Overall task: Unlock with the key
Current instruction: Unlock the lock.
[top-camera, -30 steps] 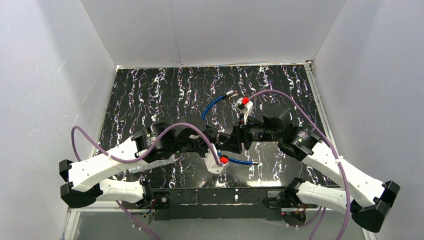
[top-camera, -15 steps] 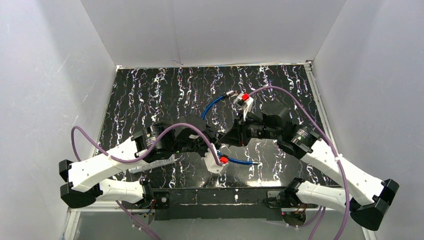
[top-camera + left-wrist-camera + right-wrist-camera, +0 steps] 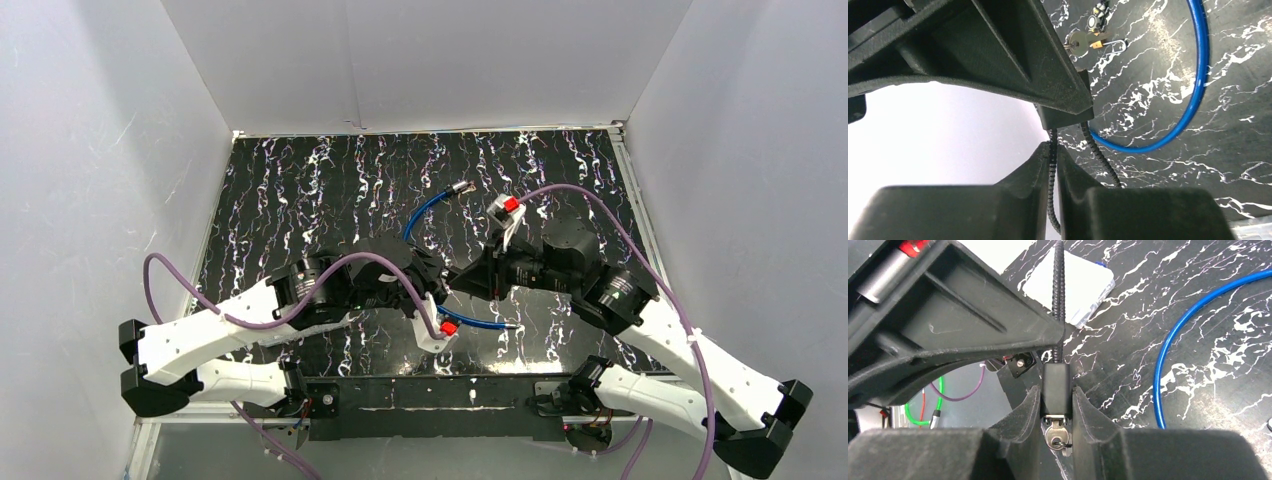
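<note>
A black lock body hangs between the two arms above the middle of the table. My right gripper is shut on it, one finger against each side. The silver key sticks in the lock's end, deeper between those fingers; the left wrist view shows the key too. A black ribbed cable runs out of the lock, and my left gripper is shut on it just below the lock. From above, the left gripper and right gripper meet tip to tip.
A blue cable curves over the black marbled table, its metal end pointing toward the back; another stretch of blue cable lies near the front. White walls enclose the table on three sides. A white flat part lies behind the ribbed cable.
The right wrist has swung a little to the right and its jaws have closed in on the lock body. The left arm has shifted slightly toward the front, still holding the cable.
</note>
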You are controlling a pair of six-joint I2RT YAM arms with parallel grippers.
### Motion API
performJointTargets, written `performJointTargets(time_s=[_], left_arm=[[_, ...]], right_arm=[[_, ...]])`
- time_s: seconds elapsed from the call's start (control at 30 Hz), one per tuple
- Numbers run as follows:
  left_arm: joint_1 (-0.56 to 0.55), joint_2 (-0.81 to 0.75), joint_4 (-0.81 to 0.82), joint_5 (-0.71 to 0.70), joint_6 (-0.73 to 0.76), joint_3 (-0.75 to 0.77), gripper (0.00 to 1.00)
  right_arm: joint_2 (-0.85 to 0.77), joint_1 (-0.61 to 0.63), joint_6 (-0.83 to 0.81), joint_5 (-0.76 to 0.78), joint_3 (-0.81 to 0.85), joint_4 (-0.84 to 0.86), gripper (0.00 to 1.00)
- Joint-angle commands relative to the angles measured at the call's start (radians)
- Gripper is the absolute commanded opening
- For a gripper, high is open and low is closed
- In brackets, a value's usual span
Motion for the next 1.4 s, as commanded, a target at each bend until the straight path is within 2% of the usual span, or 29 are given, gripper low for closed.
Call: performJointTargets(time_s=[0.0,0.03,0.07,0.2,0.3,0.43,0.67,0.73,0.8,0.83,0.93,1.07,1.3,1.37], left_arm=[[0.033,-0.06,0.028,-0.079,-0.012,-0.034,0.65],[0.033,-0.058,0.049,-0.074,-0.026,-0.021,0.84],[0.034,-0.055,0.067,-0.068,-0.047,-0.002,0.96],[0.036,-0.034,0.061,-0.016,-0.167,0.117,0.98],[0.04,-0.045,0.009,0.1,-0.265,0.171,0.98],[0.041,-0.084,-0.094,0.234,-0.332,0.134,0.98],[0.041,-0.12,-0.095,0.265,-0.358,0.006,0.88],[0.04,-0.129,-0.055,0.256,-0.35,-0.027,0.77],[0.041,-0.141,0.019,0.23,-0.341,-0.064,0.61],[0.041,-0.146,0.063,0.204,-0.338,-0.088,0.58],[0.041,-0.136,0.187,0.125,-0.339,-0.11,0.57],[0.041,-0.129,0.242,0.092,-0.346,-0.101,0.56],[0.039,-0.145,0.233,0.092,-0.352,-0.102,0.48],[0.04,-0.145,0.215,0.094,-0.352,-0.101,0.41]], right_arm=[[-0.045,-0.001,0.018,0.01,-0.013,0.047,0.01],[-0.043,-0.001,0.019,0.01,-0.012,0.048,0.01],[-0.04,-0.002,0.019,0.011,-0.011,0.05,0.01],[-0.035,-0.004,0.012,0.015,-0.005,0.054,0.01],[-0.034,-0.009,0.008,0.022,0.0,0.056,0.01],[-0.039,-0.021,0.017,0.029,0.01,0.076,0.01],[-0.043,-0.047,0.086,-0.016,0.009,0.162,0.01],[-0.037,-0.047,0.1,-0.029,0.012,0.182,0.01],[-0.032,-0.048,0.112,-0.042,0.014,0.198,0.01],[-0.029,-0.047,0.119,-0.048,0.015,0.207,0.01],[-0.022,-0.047,0.133,-0.063,0.017,0.22,0.01],[-0.019,-0.047,0.142,-0.079,0.016,0.233,0.01],[-0.021,-0.048,0.148,-0.079,0.011,0.237,0.01],[-0.02,-0.047,0.15,-0.078,0.011,0.239,0.01]])
